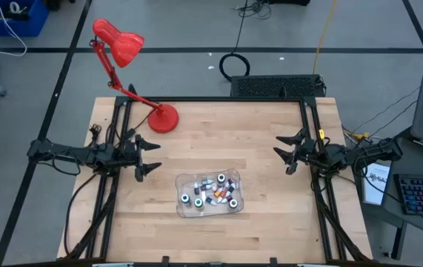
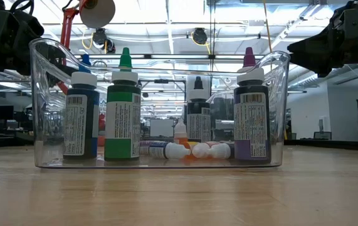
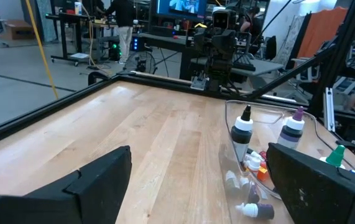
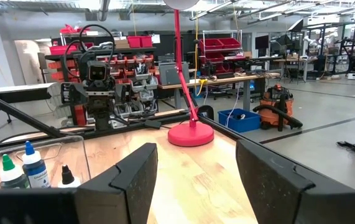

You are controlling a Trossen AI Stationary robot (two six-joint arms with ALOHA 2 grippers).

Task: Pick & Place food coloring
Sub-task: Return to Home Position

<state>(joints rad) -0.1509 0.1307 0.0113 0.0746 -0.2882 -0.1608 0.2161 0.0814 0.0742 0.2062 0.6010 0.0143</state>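
Left tool (image 1: 154,156), right tool (image 1: 281,152) held level over opposite sides of pale wooden desk (image 1: 218,133). Both spread apart, empty. Small white-capped food coloring bottles (image 1: 212,191) in clear plastic tray (image 1: 183,211).

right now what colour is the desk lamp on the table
Red; the lamp shows best in the high view.
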